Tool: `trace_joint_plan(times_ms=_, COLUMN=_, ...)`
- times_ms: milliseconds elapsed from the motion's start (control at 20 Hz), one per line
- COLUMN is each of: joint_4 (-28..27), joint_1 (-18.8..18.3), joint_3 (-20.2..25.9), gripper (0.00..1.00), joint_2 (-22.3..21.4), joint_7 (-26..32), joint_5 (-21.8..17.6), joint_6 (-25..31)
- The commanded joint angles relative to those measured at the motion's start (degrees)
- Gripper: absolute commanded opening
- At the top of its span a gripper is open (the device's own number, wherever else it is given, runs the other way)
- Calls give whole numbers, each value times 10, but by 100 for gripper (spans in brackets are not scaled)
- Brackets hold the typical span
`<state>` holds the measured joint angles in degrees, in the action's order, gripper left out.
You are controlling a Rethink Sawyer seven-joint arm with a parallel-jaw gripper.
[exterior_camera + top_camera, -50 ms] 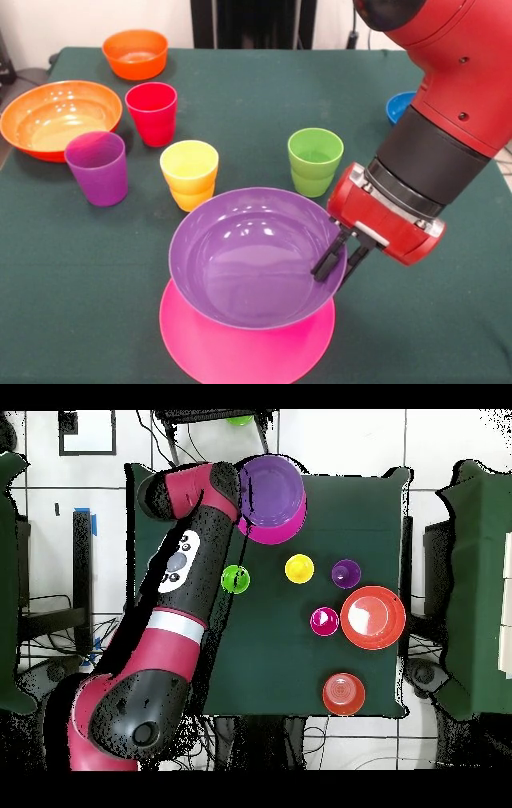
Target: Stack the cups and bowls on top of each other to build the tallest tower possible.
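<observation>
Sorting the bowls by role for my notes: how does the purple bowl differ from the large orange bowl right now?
The purple bowl is held above the pink plate; the large orange bowl rests directly on the table. The gripper straddles the purple bowl's rim; nothing touches the orange one. The orange bowl looks about the same size and shape as the purple. Both are glossy, round, open side up and empty.

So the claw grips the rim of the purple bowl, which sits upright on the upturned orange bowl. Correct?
Not quite: what lies below the raised purple bowl is the pink plate, as the front view shows. The large orange bowl sits apart at the table's edge. The claw does grip the purple bowl's rim.
</observation>
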<state>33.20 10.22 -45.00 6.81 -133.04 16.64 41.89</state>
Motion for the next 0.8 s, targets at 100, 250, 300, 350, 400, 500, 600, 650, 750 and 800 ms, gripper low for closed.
trace_joint_plan(times_ms=100, joint_4=57, joint_1=1, joint_3=47, gripper=0, joint_2=13, joint_7=-150, joint_5=16, joint_6=-12)
trace_joint_plan(times_ms=250, joint_4=57, joint_1=2, joint_3=46, gripper=0, joint_2=13, joint_7=-151, joint_5=17, joint_6=-13)
trace_joint_plan(times_ms=300, joint_4=55, joint_1=2, joint_3=45, gripper=0, joint_2=16, joint_7=-153, joint_5=19, joint_6=-13)
trace_joint_plan(times_ms=350, joint_4=53, joint_1=2, joint_3=44, gripper=0, joint_2=17, joint_7=-154, joint_5=20, joint_6=-13)
trace_joint_plan(times_ms=400, joint_4=52, joint_1=3, joint_3=43, gripper=0, joint_2=19, joint_7=-155, joint_5=21, joint_6=-13)
trace_joint_plan(times_ms=500, joint_4=50, joint_1=5, joint_3=40, gripper=0, joint_2=21, joint_7=-158, joint_5=23, joint_6=-14)
trace_joint_plan(times_ms=600, joint_4=49, joint_1=6, joint_3=37, gripper=0, joint_2=22, joint_7=-152, joint_5=22, joint_6=-13)
trace_joint_plan(times_ms=650, joint_4=48, joint_1=6, joint_3=36, gripper=0, joint_2=22, joint_7=-149, joint_5=21, joint_6=-13)
trace_joint_plan(times_ms=750, joint_4=46, joint_1=5, joint_3=37, gripper=100, joint_2=23, joint_7=-139, joint_5=20, joint_6=-11)
trace_joint_plan(times_ms=800, joint_4=46, joint_1=5, joint_3=37, gripper=100, joint_2=23, joint_7=-136, joint_5=19, joint_6=-10)
